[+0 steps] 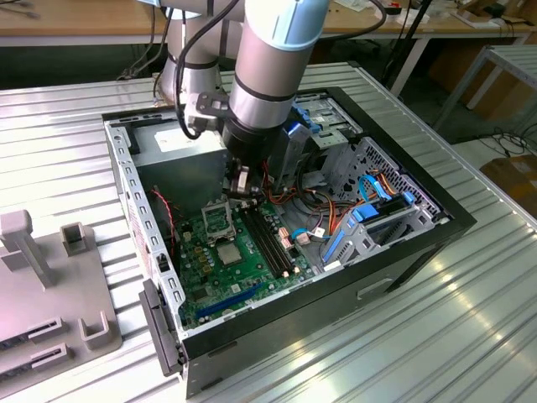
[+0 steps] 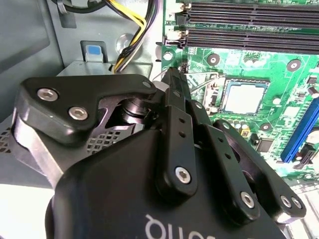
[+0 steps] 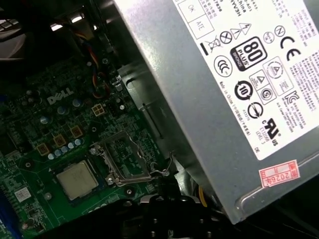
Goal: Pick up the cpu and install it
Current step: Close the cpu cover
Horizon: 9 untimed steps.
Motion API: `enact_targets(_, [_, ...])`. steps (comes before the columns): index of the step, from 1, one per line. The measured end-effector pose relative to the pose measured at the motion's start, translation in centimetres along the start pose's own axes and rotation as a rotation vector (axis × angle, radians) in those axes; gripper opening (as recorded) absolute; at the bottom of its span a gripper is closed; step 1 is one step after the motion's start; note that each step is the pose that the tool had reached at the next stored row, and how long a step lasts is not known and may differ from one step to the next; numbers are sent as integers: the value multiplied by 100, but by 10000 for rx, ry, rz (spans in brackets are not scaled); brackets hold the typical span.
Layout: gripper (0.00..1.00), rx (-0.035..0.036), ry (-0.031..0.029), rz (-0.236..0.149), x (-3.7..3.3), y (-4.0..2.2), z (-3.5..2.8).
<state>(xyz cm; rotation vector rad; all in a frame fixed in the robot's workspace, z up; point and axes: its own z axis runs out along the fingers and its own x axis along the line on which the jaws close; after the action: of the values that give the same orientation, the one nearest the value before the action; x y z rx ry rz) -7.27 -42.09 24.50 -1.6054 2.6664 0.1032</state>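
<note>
The gripper point(image 2: 175, 79) is seen nearest, its fingers point(image 2: 174, 107) pressed together with nothing between them. The cpu point(image 2: 242, 96) is seated in its socket on the green board point(image 2: 294, 107), just beyond the fingertips, beside the raised socket frame point(image 3: 124, 159).

The cpu point(image 1: 229, 252) point(image 2: 242, 97) point(image 3: 77, 179), a small square chip with a silver-grey top, lies flat. It sits in its socket on the green motherboard point(image 1: 220, 269).
</note>
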Motion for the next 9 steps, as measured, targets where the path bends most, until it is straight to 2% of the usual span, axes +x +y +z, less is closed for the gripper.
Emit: enact_targets(9, [11,-18,11,-303,27,-14,-26])
